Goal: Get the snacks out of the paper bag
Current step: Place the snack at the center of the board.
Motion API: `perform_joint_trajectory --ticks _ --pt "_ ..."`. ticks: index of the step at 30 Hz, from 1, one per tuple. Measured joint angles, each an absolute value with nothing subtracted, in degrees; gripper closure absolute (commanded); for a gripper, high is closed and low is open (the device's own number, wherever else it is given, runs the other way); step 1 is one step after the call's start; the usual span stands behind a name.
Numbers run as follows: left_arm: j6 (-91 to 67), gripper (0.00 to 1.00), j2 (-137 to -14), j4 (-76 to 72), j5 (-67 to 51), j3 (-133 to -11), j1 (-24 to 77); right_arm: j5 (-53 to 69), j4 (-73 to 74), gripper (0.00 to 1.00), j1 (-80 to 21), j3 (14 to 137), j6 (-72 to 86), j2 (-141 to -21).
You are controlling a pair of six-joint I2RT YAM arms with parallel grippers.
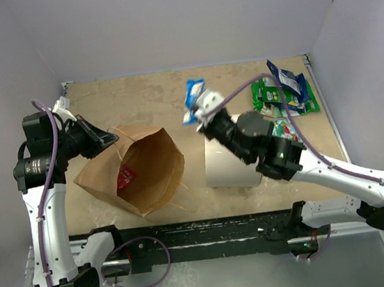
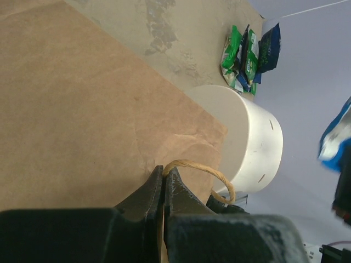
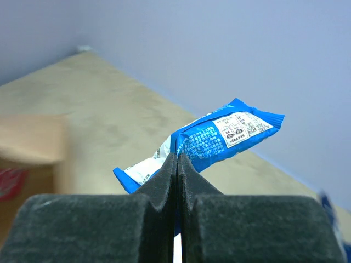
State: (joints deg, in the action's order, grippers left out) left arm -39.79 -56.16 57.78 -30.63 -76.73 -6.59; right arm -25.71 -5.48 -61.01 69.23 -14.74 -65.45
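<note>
Right wrist cam: my right gripper (image 3: 176, 159) is pinched tight on a glossy blue foil packet (image 3: 219, 139); left wrist cam: left gripper (image 2: 164, 175) clamping the creased brown paper bag (image 2: 82, 109) by its handle.

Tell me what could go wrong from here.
The right gripper pinches the blue packet by one edge, so the glossy foil might slip free. The left gripper holds the paper bag by its thin handle; a pull could tear it or collapse the mouth over the red packet inside.

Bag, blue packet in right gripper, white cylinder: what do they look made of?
Paper bag: matte brown kraft paper, creased, twisted paper handle. Blue packet: glossy printed film, likely plastic or foil, crimped end. White cylinder: smooth matte white, plastic or card, cannot tell which.
</note>
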Motion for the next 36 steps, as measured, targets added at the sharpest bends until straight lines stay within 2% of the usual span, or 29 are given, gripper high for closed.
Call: perform_joint_trajectory --ticks 8,15,21,28,30,33,36 --pt "-39.57 1.00 -56.07 58.19 -30.65 -76.69 -6.59 -33.78 -0.86 1.00 -34.74 74.72 -3.68 -72.07" --pt "-39.35 1.00 -56.01 59.02 -32.42 -76.69 -6.59 -30.15 -0.25 1.00 -11.90 62.22 12.97 -72.88" --pt "-39.38 1.00 -55.81 59.68 -34.30 -76.58 -6.59 -28.73 0.58 1.00 -7.70 54.39 25.43 -78.70" --pt "-39.35 1.00 -54.28 61.34 -34.59 -76.12 -6.59 -28.82 -1.58 0.98 -7.20 52.27 29.02 -86.26" --pt "-39.35 1.00 -53.84 61.82 -34.68 -76.03 -6.59 -28.95 -3.38 0.92 -7.07 52.07 28.56 -87.07" --pt "-39.38 1.00 -53.25 62.28 -34.72 -76.01 -6.59 -28.88 -6.28 0.75 -7.05 52.01 27.09 -88.14" --pt "-39.35 1.00 -52.53 62.39 -34.72 -76.01 -6.59 -28.16 -6.52 0.41 -7.05 52.01 25.98 -88.53"
